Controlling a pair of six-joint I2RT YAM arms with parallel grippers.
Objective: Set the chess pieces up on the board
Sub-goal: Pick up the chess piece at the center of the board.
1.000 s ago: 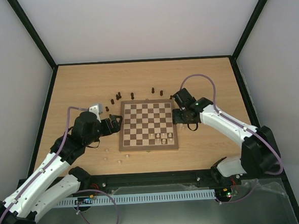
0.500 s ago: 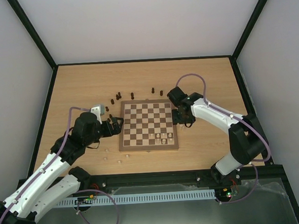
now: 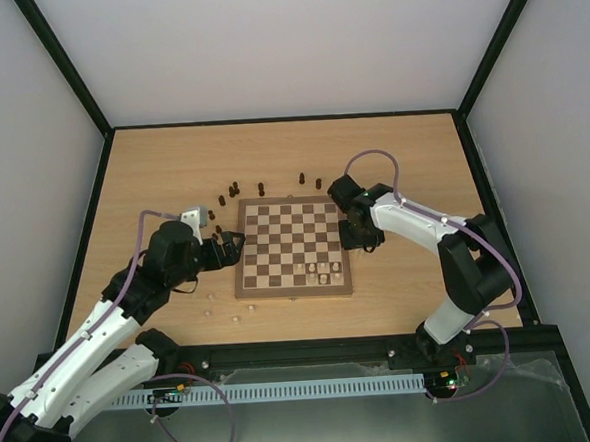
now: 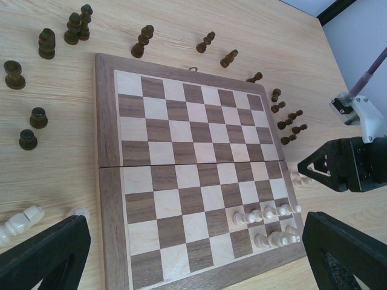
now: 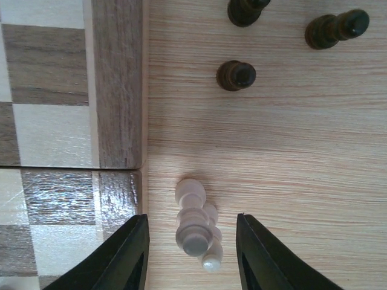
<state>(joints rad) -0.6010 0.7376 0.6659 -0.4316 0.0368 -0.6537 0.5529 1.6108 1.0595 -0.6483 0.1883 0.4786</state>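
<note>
The board (image 3: 292, 246) lies mid-table. It fills the left wrist view (image 4: 109, 181), and its right edge shows in the right wrist view (image 5: 118, 90). Several pale pieces (image 4: 266, 212) stand in two rows at its near right corner (image 3: 323, 271). My right gripper (image 3: 361, 239) is open just off the board's right edge. Two pale pieces (image 5: 195, 223) lie between its fingers (image 5: 127, 254). My left gripper (image 3: 231, 247) is open and empty at the board's left edge. Dark pieces (image 3: 233, 190) stand behind the board.
More dark pieces (image 4: 289, 124) stand right of the board and show in the right wrist view (image 5: 236, 75). Two pale pieces (image 4: 21, 220) lie on the tabletop left of the board, others near the front (image 3: 236, 313). Black frame rails edge the table.
My right arm has drawn its elbow in and the gripper has shifted slightly left, closer to the board's right edge. The left arm has barely moved.
</note>
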